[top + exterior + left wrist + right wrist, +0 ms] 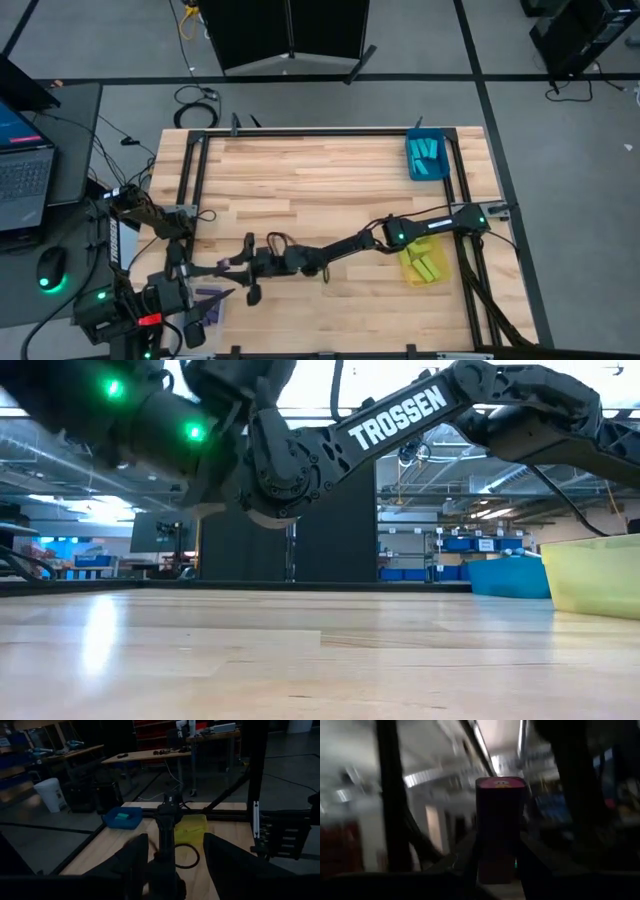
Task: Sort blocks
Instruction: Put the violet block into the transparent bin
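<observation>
The wooden table (330,180), butcher-block planks inside a dark metal frame, lay mostly bare. From table height its near boards filled the low view, and both grippers were out of frame there.

The right arm reached across from the right edge to the front left. The right gripper (497,855) was closed on a purple block (500,827), a smooth rectangular bar standing upright between the fingers, its lower end hidden by them. From above, a small purple end of the block showed between that gripper's fingers.

The left arm sat folded at the front left corner. The left gripper (172,852) stood partly open with nothing seen between its fingers.

The yellow tray (424,262) by the right edge held yellow-green blocks (430,266); the right arm covered its far part. The blue tray (426,158) at the far right corner held cyan blocks (427,150). More purple blocks (210,298) lay at the front left, half hidden by the left arm; whether a tray held them could not be told.
</observation>
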